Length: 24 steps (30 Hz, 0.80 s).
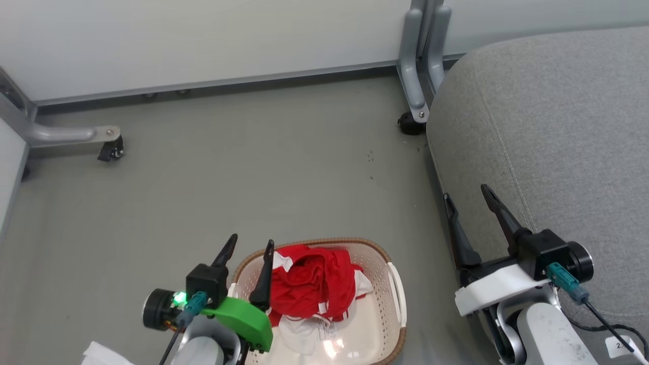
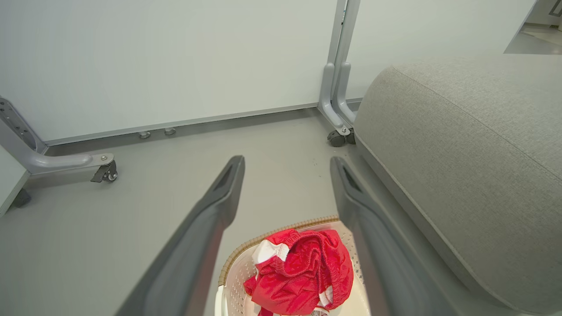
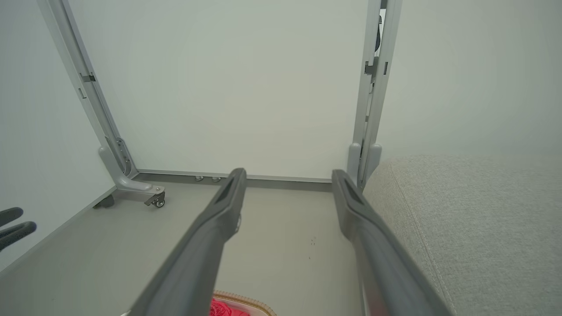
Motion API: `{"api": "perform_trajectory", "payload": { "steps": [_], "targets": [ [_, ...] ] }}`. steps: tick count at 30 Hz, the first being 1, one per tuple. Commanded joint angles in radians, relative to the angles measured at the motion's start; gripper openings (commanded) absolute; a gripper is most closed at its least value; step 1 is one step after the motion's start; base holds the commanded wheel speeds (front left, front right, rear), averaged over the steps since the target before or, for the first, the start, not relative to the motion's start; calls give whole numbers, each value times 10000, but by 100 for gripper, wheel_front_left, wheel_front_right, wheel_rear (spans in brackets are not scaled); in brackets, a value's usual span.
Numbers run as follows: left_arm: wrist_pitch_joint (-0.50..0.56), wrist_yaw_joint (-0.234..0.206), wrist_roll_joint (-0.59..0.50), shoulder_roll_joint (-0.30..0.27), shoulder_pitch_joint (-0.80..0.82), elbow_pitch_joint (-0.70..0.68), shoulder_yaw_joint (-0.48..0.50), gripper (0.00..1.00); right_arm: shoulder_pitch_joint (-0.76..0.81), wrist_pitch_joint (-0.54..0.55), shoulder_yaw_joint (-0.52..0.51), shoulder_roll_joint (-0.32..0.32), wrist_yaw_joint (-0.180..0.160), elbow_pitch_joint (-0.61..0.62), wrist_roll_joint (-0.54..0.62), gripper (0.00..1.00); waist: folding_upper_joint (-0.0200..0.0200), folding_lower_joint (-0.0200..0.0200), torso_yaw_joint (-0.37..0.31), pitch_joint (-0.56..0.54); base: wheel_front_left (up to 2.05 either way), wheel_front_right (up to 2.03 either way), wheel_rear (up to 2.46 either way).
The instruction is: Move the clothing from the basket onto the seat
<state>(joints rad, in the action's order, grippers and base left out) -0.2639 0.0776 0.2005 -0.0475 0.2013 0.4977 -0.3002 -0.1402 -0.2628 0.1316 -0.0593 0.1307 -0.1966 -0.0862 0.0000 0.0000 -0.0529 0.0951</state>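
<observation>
1. The left pincer (image 1: 252, 242) has its two dark fingers spread apart with nothing between them. In the head view it hangs over the left rim of the basket (image 1: 391, 276), and one finger crosses the sight of the basket's inside.
2. The right pincer (image 1: 465, 192) is also spread wide and empty. In the head view it lies across the left edge of the seat (image 1: 557, 126), fingers pointing toward the wall.
3. The clothing (image 1: 309, 281) lies inside the basket. It is a bunched red heap with white panels, piled toward the far left part. A white piece with thin red stripe trim lies on its near side.
4. A label sticker (image 1: 329, 334) lies on the basket's pale bottom, just beside that white piece.
5. The basket stands on the grey floor (image 1: 253, 167), to the left of the seat and apart from it.
6. Beyond the basket, white wall panels (image 1: 203, 35) stand along the far edge of the floor on grey legs with castors (image 1: 110, 150). One such leg (image 1: 418, 76) stands just beside the seat's far left corner.
</observation>
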Motion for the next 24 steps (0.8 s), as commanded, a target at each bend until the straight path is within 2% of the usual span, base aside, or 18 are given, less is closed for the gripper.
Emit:
{"api": "perform_trajectory", "payload": {
  "steps": [1,13,24],
  "targets": [
    [-9,-71,164,-54,398,205,-242,100,-220,-31,18,-25,1,81,-20,100,0,0,-267,712,0,0,0],
    [61,-431,878,-60,3317,3372,-2531,100,-1688,-32,398,-3,1,1017,-157,100,0,0,-913,3630,0,0,0],
    [405,-686,1264,-63,5519,5954,-3340,100,-2573,-31,677,38,1,1785,-189,100,0,0,-1256,5697,0,0,0]
  ]
}}
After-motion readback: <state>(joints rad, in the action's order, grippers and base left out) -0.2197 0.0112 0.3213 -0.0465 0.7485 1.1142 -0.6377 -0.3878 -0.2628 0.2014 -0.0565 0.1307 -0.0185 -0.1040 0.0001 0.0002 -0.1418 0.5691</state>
